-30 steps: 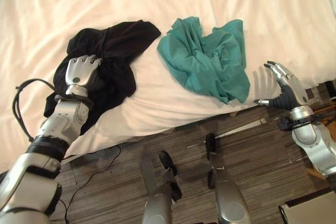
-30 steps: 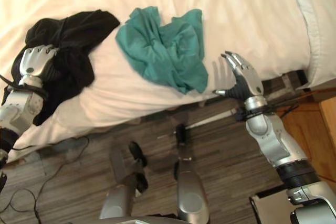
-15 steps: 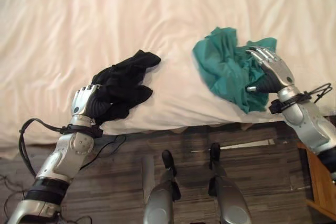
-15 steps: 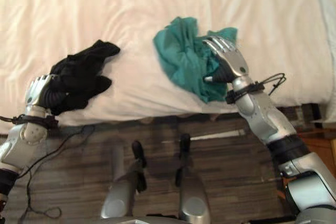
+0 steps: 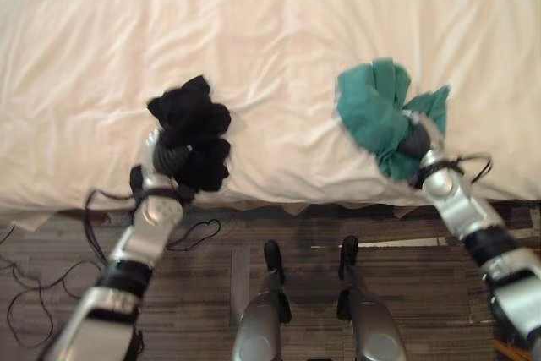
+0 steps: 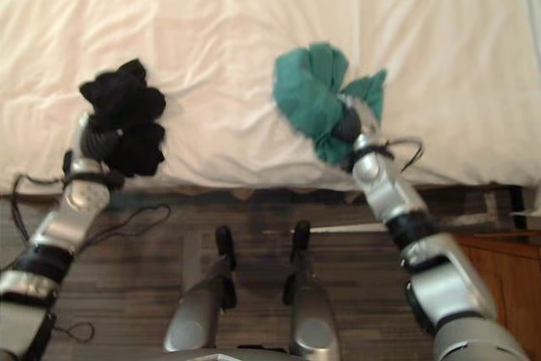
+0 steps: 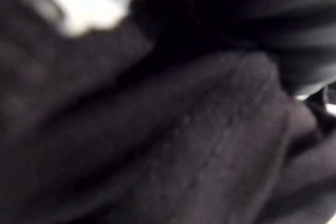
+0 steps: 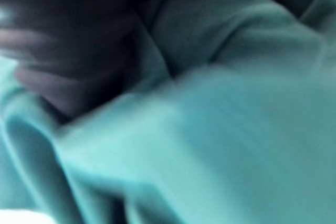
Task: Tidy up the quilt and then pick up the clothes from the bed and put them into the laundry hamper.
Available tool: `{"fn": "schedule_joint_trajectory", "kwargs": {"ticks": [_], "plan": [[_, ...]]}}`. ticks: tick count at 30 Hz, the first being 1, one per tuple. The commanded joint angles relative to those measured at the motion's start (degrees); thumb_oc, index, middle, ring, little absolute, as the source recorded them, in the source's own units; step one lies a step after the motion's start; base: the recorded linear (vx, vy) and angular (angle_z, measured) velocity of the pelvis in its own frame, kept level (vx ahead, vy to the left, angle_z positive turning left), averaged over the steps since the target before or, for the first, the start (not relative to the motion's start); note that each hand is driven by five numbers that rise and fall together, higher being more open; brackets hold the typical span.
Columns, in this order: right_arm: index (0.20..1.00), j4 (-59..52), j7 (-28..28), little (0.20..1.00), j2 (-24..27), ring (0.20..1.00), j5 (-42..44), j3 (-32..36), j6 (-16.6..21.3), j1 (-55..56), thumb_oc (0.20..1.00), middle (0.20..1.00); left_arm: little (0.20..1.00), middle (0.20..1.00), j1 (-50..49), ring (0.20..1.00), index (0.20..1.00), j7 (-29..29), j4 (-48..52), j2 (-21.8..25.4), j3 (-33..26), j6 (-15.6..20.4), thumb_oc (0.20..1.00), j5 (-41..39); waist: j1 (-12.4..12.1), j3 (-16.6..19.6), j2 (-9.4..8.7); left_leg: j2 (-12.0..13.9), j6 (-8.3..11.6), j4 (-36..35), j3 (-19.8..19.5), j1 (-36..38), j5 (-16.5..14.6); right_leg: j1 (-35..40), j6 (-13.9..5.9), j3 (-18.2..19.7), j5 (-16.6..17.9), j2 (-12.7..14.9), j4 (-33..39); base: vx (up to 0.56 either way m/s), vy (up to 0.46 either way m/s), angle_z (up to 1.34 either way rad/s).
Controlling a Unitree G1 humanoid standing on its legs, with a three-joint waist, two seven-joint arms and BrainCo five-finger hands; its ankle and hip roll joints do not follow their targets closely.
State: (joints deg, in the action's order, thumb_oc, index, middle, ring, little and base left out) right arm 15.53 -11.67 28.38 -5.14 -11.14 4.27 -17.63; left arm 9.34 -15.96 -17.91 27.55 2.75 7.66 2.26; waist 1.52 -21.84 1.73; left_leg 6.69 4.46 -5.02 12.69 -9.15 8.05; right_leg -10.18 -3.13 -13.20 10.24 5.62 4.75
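Near the bed's front edge, left side: left hand [image 5: 172,158] clenched around the black garment [image 5: 193,128], bunched into a wad over the cream quilt [image 5: 270,31], close to the edge. Left wrist view shows dark cloth right up against the camera. Right side: right hand [image 5: 416,141] gripping the teal garment [image 5: 378,112], gathered into a clump, also over the quilt near the edge. Right wrist view shows teal folds pressed close. The two garments are well apart. Wood-plank floor [image 5: 211,293] below the bed.
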Motion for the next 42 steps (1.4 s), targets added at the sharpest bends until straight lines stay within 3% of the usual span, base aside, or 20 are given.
{"fn": "schedule_joint_trajectory", "kwargs": {"ticks": [1,6,7,9,12,15,17,19,21,23,28,29,30,32,33,35,36,38,41,42], "plan": [[0.2,2.9,8.2,0.2,-3.3,0.2,10.8,-6.8,2.2,10.9,0.2,0.2,0.2,0.2,-5.1,0.2,0.2,1.5,-3.0,3.2,0.4,0.7,0.2,-3.2,0.6,6.0,-4.53,1.7,2.44,0.0,2.3,2.3,-5.9,2.2,-6.72,3.7,-7.5,4.3,0.2,0.13,0.139,-0.28],[0.2,-6.3,16.6,0.2,-7.3,0.2,16.5,1.2,3.7,32.5,0.2,0.2,0.2,0.2,-18.8,0.2,0.2,7.4,1.6,-2.8,-4.0,0.6,0.2,-9.1,2.0,10.1,-6.48,0.7,0.79,0.0,1.4,9.0,-8.1,7.3,-7.4,4.4,-9.7,4.3,-3.2,0.04,0.134,-0.06],[0.2,-6.8,16.9,0.2,-7.5,0.2,16.1,1.9,4.1,33.7,0.2,0.2,0.2,0.2,-19.4,0.2,0.2,7.4,1.6,-2.9,-3.7,0.8,0.2,-9.2,2.6,10.9,-6.4,0.5,0.51,0.0,0.6,9.1,-8.3,7.2,-7.66,6.3,-10.0,3.6,-4.4,-0.02,0.051,0.1],[0.2,-7.4,16.0,0.2,-7.3,0.2,14.0,1.7,4.7,33.2,0.2,0.2,0.2,0.2,-20.8,0.2,0.2,6.5,4.3,-4.0,-2.1,1.7,0.2,-9.3,4.4,10.7,-6.15,-0.5,-0.74,0.0,-2.4,9.1,-8.4,6.8,-7.11,18.8,-12.5,-1.5,-6.4,-0.03,0.11,0.11],[0.2,-6.0,13.8,0.2,-7.7,0.2,13.8,-0.9,4.8,28.8,0.2,0.2,0.2,0.2,-20.3,0.2,0.2,5.6,6.0,-4.4,-1.4,2.3,0.2,-9.8,2.1,11.6,-4.66,-2.9,-1.8,0.0,-6.4,8.4,-8.7,7.7,-4.9,22.8,-12.7,-3.5,-5.0,0.02,0.075,0.74],[0.2,-6.0,12.3,0.2,-8.0,0.2,13.6,-2.0,5.7,25.8,0.2,0.2,0.2,0.2,-19.0,0.2,0.2,4.4,5.4,-5.1,-1.0,2.8,0.2,-11.5,0.7,12.1,-4.04,-3.7,-1.49,0.0,-8.2,8.4,-8.6,10.0,-4.82,19.2,-12.8,-1.9,-3.0,0.05,0.017,0.51],[0.2,-7.0,10.3,0.2,-7.6,0.2,12.8,-1.7,6.3,23.6,0.2,0.2,0.2,0.2,-17.4,0.2,0.2,3.5,6.0,-5.8,0.1,3.1,0.2,-12.4,-0.5,12.0,-3.41,-4.1,-0.56,0.0,-9.2,6.2,-7.4,11.3,-5.25,13.0,-12.6,-0.1,-0.4,-0.05,0.064,1.32],[0.2,-7.8,6.7,0.2,-6.0,0.2,10.7,1.3,7.6,22.5,0.2,0.2,0.2,0.2,-21.0,0.2,0.2,5.6,5.4,-4.7,-2.2,5.1,0.2,-13.8,-0.5,11.1,-2.27,-0.4,-0.04,0.0,4.4,5.1,-6.2,13.1,-7.19,1.3,-12.3,4.0,0.3,-0.06,0.228,2.65],[0.2,-7.7,5.6,0.2,-6.5,0.2,9.8,2.5,6.5,21.4,0.2,0.2,0.2,0.2,-20.5,0.2,0.2,4.8,4.8,-4.5,-2.6,5.3,0.2,-16.4,0.9,12.2,-1.78,2.7,0.98,0.4,16.8,6.7,-7.0,15.4,-8.07,-5.1,-12.3,6.1,0.3,0.09,0.271,3.76],[0.2,-7.7,3.7,0.2,-6.9,0.2,7.8,3.9,5.6,21.4,0.2,0.2,0.2,0.2,-19.9,0.2,0.2,4.3,4.8,-4.7,-3.0,5.4,0.2,-17.2,1.4,13.7,-1.24,4.2,1.57,0.6,22.0,7.8,-5.4,17.2,-7.7,-8.9,-12.0,6.7,-0.1,0.21,0.256,2.48],[0.2,-6.1,2.4,0.2,-9.8,0.2,6.0,5.5,3.8,23.7,0.2,0.2,0.2,0.2,-19.3,0.2,0.2,5.0,3.5,-5.2,-2.0,4.5,0.2,-17.0,0.1,15.1,-1.74,-0.9,-2.14,0.1,16.0,7.7,-7.4,19.1,-8.85,-14.5,-8.9,11.9,-10.4,0.27,0.33,1.76],[0.2,-6.2,2.2,0.2,-11.5,0.2,6.4,6.5,3.5,25.5,0.2,0.2,0.2,0.2,-19.2,0.2,0.2,5.0,4.0,-5.4,-1.3,4.0,0.2,-17.7,0.8,13.7,-1.67,-3.1,-4.37,0.0,14.0,9.0,-9.7,16.6,-10.04,-13.1,-4.0,15.1,-21.0,0.2,0.371,1.47],[0.2,-6.4,1.5,0.2,-12.1,0.2,7.0,6.9,3.6,26.3,0.2,0.2,0.2,0.2,-19.2,0.2,0.2,4.7,4.5,-5.6,-0.7,4.2,0.2,-18.4,1.2,13.0,-1.52,-3.4,-4.79,0.0,12.8,9.2,-10.1,15.3,-10.03,-10.2,-3.8,14.3,-23.4,0.3,0.433,1.68],[0.2,-6.0,0.5,0.2,-13.0,0.2,8.5,7.8,3.6,26.8,0.2,0.2,0.2,0.2,-16.9,0.2,0.2,5.0,4.1,-6.7,3.2,4.4,0.2,-19.2,3.2,12.2,-0.39,-3.4,-4.35,0.0,7.4,9.7,-10.3,7.8,-7.28,2.2,-11.9,6.1,-27.1,0.24,0.204,1.71],[0.2,-5.8,0.0,0.2,-13.1,0.2,8.9,8.6,3.5,27.4,0.2,0.2,0.2,0.2,-16.0,0.2,0.2,5.3,4.3,-7.3,4.3,4.5,0.2,-19.4,3.5,11.6,0.35,-3.4,-4.25,0.0,6.0,9.0,-8.8,5.8,-6.99,4.7,-12.9,2.9,-25.3,0.12,0.086,1.28],[0.2,-4.7,-1.0,0.2,-13.1,0.2,9.7,9.2,4.0,27.6,0.2,0.2,0.2,0.2,-14.8,0.2,0.2,5.5,4.2,-7.5,5.7,4.8,0.2,-19.5,3.9,11.2,0.78,-4.2,-4.11,0.0,3.9,8.8,-8.9,5.1,-7.17,6.4,-14.3,1.1,-22.4,0.11,-0.012,1.56],[0.2,-3.5,-2.0,0.2,-13.3,0.2,11.0,9.9,4.4,28.0,0.2,0.2,0.2,0.2,-12.5,0.2,0.2,5.6,2.4,-7.7,8.4,4.6,0.2,-19.1,4.5,11.2,1.07,-4.8,-3.76,0.0,0.4,9.0,-9.3,3.7,-6.19,8.8,-14.2,-1.1,-15.5,0.26,-0.074,1.56],[0.2,-1.4,-3.5,0.2,-13.0,0.2,11.8,10.8,4.6,27.8,0.2,0.2,0.2,0.2,-10.3,0.2,0.2,5.1,0.5,-7.9,9.6,3.9,0.2,-18.2,4.9,11.1,0.55,-6.1,-3.82,0.0,-3.1,9.4,-9.9,3.6,-6.81,12.3,-11.6,-1.4,-7.9,0.2,-0.094,1.84],[0.2,-0.9,-2.6,0.2,-13.8,0.2,13.5,10.3,4.5,29.0,0.2,0.2,0.2,0.2,-9.4,0.2,0.2,5.4,0.5,-9.0,11.2,3.7,0.2,-17.4,3.4,12.2,-0.52,-7.2,-4.17,0.0,-5.4,11.2,-11.2,6.5,-6.49,12.7,-10.9,-0.8,-5.2,0.12,-0.103,1.12],[0.2,12.3,-6.7,0.2,-8.8,0.2,8.7,4.0,4.0,23.4,0.2,0.2,0.2,0.2,1.4,0.2,0.2,1.0,-15.9,-16.0,22.6,0.7,0.2,-15.0,-0.5,9.7,-0.21,-8.6,-4.8,0.0,-13.3,11.4,-10.7,10.0,-3.61,10.8,-14.6,-5.7,-7.3,0.15,-0.142,0.54]]}}
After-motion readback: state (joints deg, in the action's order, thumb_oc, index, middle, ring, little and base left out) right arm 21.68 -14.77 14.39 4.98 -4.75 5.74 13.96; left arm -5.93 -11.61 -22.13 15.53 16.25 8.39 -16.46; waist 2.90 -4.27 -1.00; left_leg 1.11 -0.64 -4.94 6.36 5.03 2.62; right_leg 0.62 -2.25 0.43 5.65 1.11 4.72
